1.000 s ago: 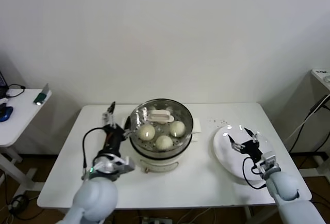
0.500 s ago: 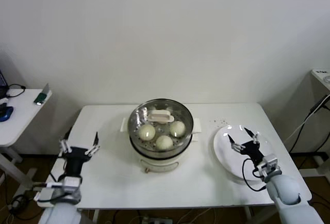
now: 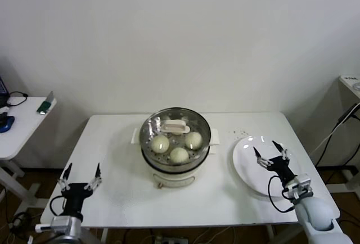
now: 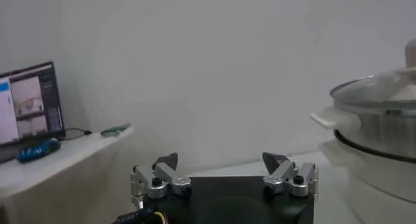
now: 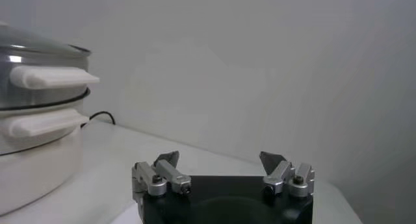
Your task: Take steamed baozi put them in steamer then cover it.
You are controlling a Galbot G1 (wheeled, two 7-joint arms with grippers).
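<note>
Table (image 3: pixel 236 199), white, rectangular and flat-topped, bears everything of the task. Near its middle stands the steamer (image 3: pixel 175 165), a round shiny steel pot on a cream-white electric base with side handles; it is the landmark for all that follows. On top of the steamer sits the cover (image 3: pixel 194 121), a round clear glass lid with a metal rim and a cream-white bar handle, lying level and closing the pot all round. Through the glass show the steamed baozi (image 3: pixel 179 154), smooth cream-white dome-shaped buns lying on the tray inside the steamer; three are plain to see, and behind the lid handle the view is too unclear to count more.

To the steamer's right, apart from it, lies a flat round white plate (image 3: pixel 243 162) with nothing on it. Over the plate's near part hovers the right gripper (image 3: pixel 270 156), its black and silver fingers spread wide and gripping nothing; the right wrist view shows the same wide gap, with the steamer's handles off to one side.

To the steamer's left and well apart from it, at the table's near left edge, is the left gripper (image 3: pixel 80 180), fingers pointing level toward the wall and likewise spread wide around nothing. Farther left of the steamer, beyond the table, stands a small white side table (image 3: pixel 22 126).
</note>
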